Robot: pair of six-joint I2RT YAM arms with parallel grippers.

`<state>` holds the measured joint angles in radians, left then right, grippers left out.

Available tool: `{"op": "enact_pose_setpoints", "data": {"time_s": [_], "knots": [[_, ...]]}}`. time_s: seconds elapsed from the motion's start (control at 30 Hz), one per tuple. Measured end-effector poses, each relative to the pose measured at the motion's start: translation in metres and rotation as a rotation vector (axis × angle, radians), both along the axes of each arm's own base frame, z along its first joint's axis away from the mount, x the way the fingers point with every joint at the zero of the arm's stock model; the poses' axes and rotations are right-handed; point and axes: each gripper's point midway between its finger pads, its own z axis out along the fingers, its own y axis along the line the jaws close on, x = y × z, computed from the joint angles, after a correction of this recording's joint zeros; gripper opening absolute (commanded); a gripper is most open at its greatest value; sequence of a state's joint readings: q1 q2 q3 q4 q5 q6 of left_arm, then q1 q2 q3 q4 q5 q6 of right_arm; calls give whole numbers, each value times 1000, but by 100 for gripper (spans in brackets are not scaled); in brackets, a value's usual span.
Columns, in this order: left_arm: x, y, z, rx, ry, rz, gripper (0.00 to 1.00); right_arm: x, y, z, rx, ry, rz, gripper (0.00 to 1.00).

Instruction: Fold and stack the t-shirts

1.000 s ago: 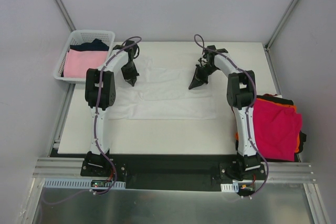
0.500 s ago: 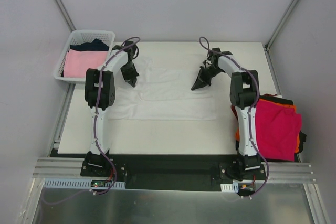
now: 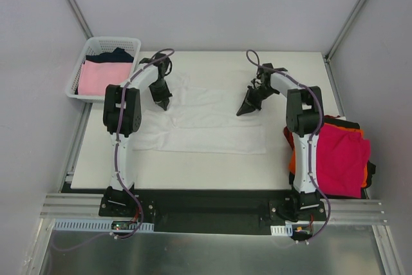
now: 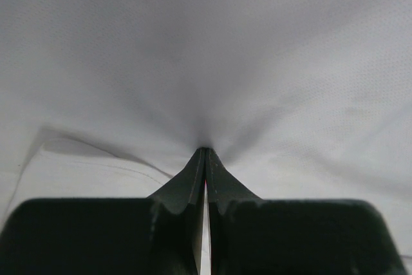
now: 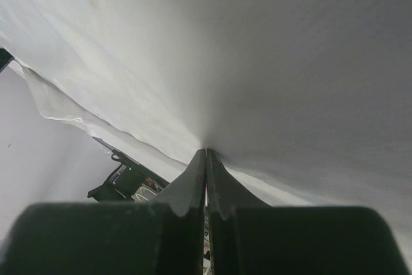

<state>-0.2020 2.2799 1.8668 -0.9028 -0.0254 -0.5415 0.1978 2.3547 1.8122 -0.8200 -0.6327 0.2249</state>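
A white t-shirt (image 3: pixel 206 127) lies spread across the middle of the table. My left gripper (image 3: pixel 163 105) is shut on its far left part, and the cloth puckers at the closed tips (image 4: pixel 205 150) in the left wrist view. At the shirt's far right part my right gripper (image 3: pixel 244 109) is shut as well, with white cloth (image 5: pixel 270 62) drawn taut from its tips (image 5: pixel 206 151). A folded magenta-red t-shirt (image 3: pixel 338 156) tops a pile at the table's right edge, with orange (image 3: pixel 291 159) and black (image 3: pixel 335 119) cloth showing under it.
A white lattice basket (image 3: pixel 80 69) stands off the table's far left corner, holding a pale pink shirt (image 3: pixel 96 76) and a navy one (image 3: pixel 116 55). Grey walls close in the back and sides. The arm bases sit on the black rail (image 3: pixel 206 207) at the near edge.
Both grippers have moved a little toward the near edge with the white shirt's far part in them. The right one also shifted slightly right, and the shirt's near hem slid nearer.
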Motion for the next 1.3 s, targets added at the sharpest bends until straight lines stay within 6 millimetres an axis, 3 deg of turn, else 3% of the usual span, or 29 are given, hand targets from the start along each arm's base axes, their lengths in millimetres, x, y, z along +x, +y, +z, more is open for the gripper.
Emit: {"op": "enact_pose_setpoints", "data": {"time_s": [1.0,1.3], "knots": [[-82,-22,-3,28,120,-42,0,-48,-32,0,-96,30,-30,1],[-88,-22,-3,24,131,-31,1,-60,-35,6,-105,26,-30,1]]}}
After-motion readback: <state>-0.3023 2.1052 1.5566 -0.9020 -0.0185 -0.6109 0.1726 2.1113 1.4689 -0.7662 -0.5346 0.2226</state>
